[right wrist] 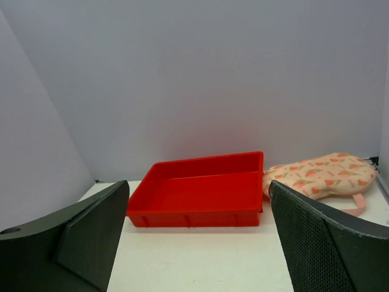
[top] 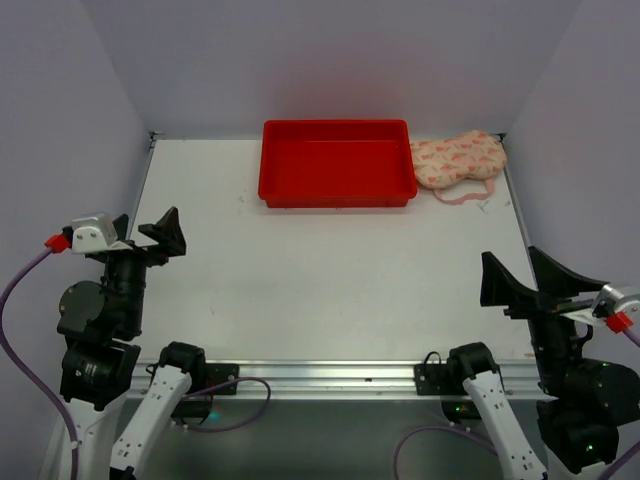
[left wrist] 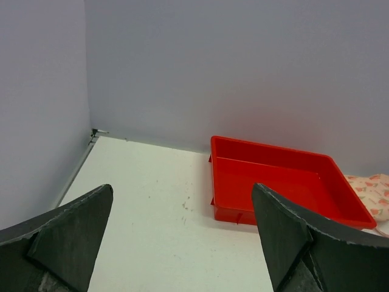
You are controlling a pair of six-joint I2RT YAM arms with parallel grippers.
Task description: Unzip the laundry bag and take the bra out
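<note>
1 laundry bag (top: pixel 459 158), well beyond right gripper (top: pixel 510 255).

The left claw (left wrist: pixel 182 187) gapes wide over the white table (left wrist: pixel 146 170). Ahead, slightly right of it, sits the red tray (left wrist: pixel 234 213); farther right, the laundry bag (left wrist: pixel 369 193) peeks in beside the tray.

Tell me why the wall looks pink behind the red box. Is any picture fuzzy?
Top view: the red tray bounces a soft pink glow onto the wall behind it; all sharp, even light. Left wrist view: same faint glow; the near fingers loom big and dark. Right wrist view: glow again; the laundry bag looks clear.
</note>
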